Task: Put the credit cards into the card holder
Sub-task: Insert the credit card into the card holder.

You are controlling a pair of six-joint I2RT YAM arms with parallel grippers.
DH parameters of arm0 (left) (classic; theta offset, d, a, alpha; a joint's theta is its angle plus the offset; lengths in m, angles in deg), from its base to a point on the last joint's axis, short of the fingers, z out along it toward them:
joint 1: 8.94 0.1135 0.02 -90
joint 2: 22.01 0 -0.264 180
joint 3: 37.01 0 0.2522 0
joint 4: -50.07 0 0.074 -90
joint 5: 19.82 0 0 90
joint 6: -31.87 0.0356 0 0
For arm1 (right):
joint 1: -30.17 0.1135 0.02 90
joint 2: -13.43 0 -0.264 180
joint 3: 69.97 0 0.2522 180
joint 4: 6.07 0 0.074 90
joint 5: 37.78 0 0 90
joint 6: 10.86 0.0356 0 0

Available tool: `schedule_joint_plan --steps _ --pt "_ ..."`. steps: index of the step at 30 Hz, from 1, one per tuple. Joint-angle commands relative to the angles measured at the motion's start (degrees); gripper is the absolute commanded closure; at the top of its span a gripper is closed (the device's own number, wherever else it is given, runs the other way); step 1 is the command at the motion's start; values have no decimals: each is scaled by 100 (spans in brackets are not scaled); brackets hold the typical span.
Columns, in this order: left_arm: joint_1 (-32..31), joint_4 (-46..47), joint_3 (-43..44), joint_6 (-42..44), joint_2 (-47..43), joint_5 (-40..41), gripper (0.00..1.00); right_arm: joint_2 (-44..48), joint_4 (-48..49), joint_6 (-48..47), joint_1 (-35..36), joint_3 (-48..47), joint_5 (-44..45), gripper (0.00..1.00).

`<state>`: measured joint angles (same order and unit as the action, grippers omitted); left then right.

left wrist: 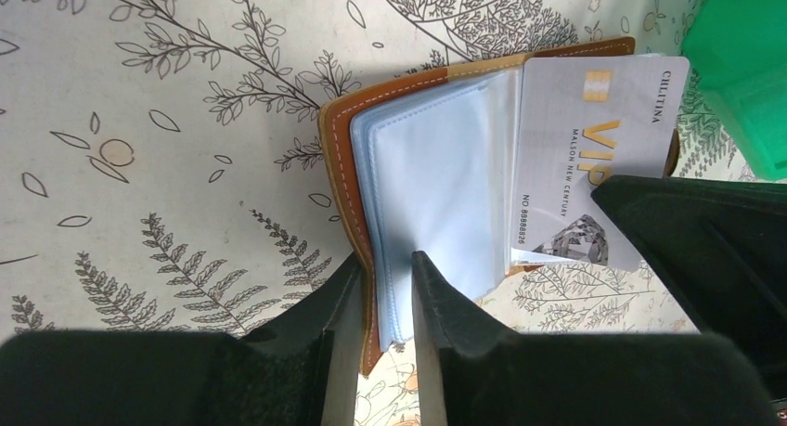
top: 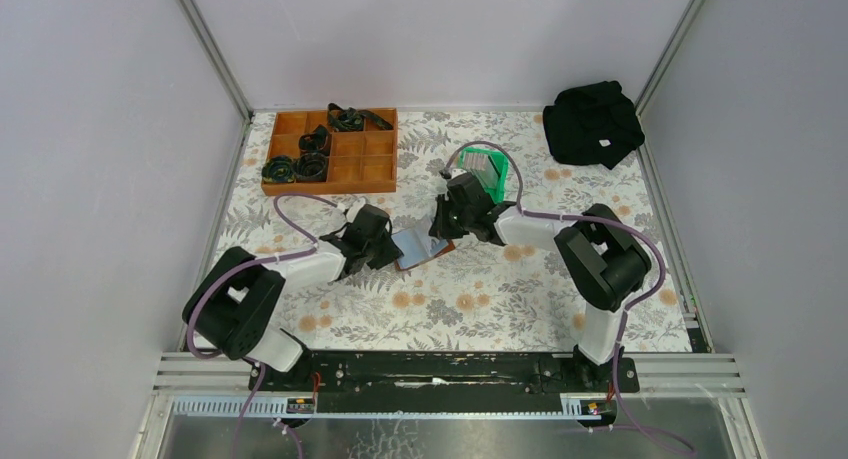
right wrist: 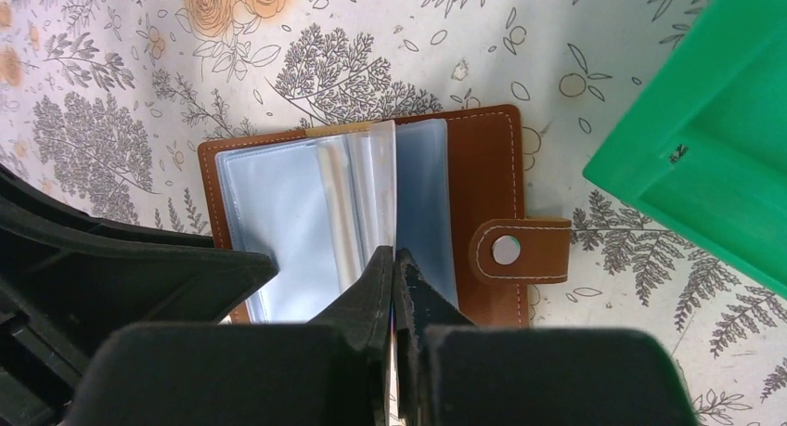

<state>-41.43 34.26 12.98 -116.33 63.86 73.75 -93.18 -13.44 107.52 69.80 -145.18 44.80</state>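
Overhead and wrist views of a two-arm station on a floral-patterned tabletop (top: 500, 299). The brown leather card holder (left wrist: 339, 157) lies open near the middle of the tabletop, between the two arms, its clear sleeves (left wrist: 436, 175) fanned upward and its snap tab (right wrist: 520, 250) lying flat on the side nearer the green bin (right wrist: 705, 148).

The left gripper (left wrist: 386, 264) reaches in from the left. Its fingers (left wrist: 334, 315) are narrowly parted and pinch one edge of the card holder, with the brown cover and a bundle of sleeves caught between them.

The right gripper (right wrist: 393, 254) comes from the opposite side, over the open holder. Its fingers (right wrist: 371, 287) are pressed together on a silver credit card (left wrist: 594, 157) printed with gold "VIP" lettering. In the left wrist view the middle of one edge of this card is hidden behind the right gripper, while its far edge meets the outermost sleeve; whether that edge has entered a pocket cannot be told.

A grey stack of credit cards (top: 478, 164) stands in the green bin, just behind the right gripper. A wooden tray (top: 375, 174) with compartments, several holding dark coiled items, sits at the far left of the tabletop. A black bag (top: 592, 122) rests at the far right corner, well apart from both arms.
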Motion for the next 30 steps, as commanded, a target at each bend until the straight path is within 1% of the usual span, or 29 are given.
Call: schedule_joint_plan --steps 1,13,25,30 --pt "-43 -274 -183 363 195 -225 72 93 -114 259 -49 367 -219 100" --pt "-40 -288 -154 497 399 -276 73 275 379 748 -468 892 -655 100" --pt "-45 -401 -159 629 509 -316 74 371 1334 1515 -874 1469 -1351 100" --pt "-46 -417 -121 667 555 -326 74 356 1679 1817 -1002 1571 -1597 100"
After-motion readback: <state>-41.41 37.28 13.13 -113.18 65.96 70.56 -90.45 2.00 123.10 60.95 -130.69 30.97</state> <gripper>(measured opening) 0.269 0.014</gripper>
